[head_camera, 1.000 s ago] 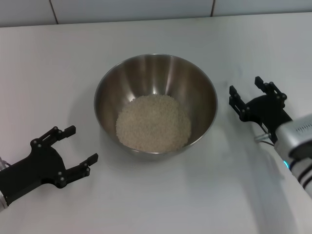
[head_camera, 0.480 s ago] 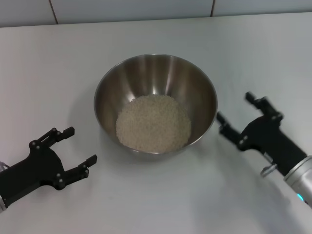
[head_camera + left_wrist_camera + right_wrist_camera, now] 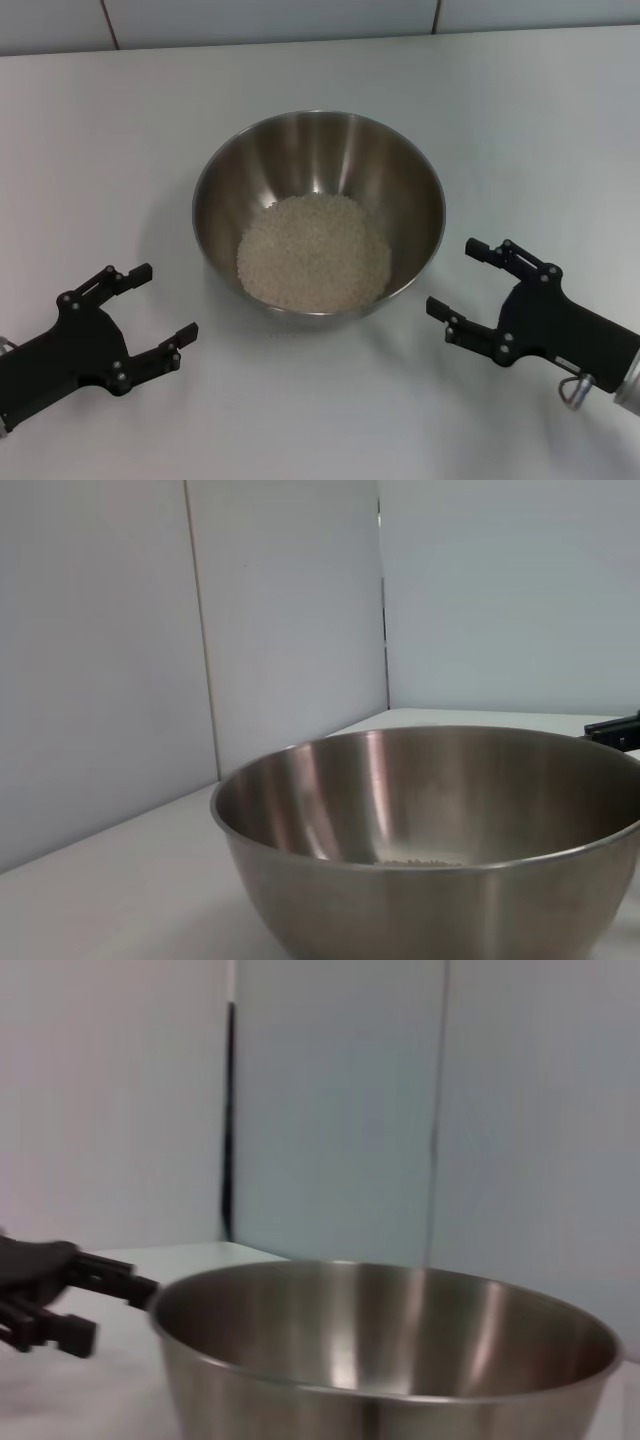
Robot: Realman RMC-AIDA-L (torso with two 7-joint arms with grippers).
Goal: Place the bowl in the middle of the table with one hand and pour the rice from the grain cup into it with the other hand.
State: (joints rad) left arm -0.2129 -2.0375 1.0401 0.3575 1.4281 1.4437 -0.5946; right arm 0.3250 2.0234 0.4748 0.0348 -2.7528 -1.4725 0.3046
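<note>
Rice (image 3: 314,251), pale off-white grains, heaped inside large round shiny stainless-steel bowl (image 3: 405,170) mid plain white table (image 3: 120,150). Black left gripper (image 3: 150,305) near-left of bowl, fingers spread, empty. Black right gripper (image 3: 462,283) near-right, likewise spread, grasping nothing.

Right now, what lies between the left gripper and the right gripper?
In the head view, the large round stainless-steel bowl holding off-white rice sits between the open left gripper and open right gripper, neither touching it.
</note>
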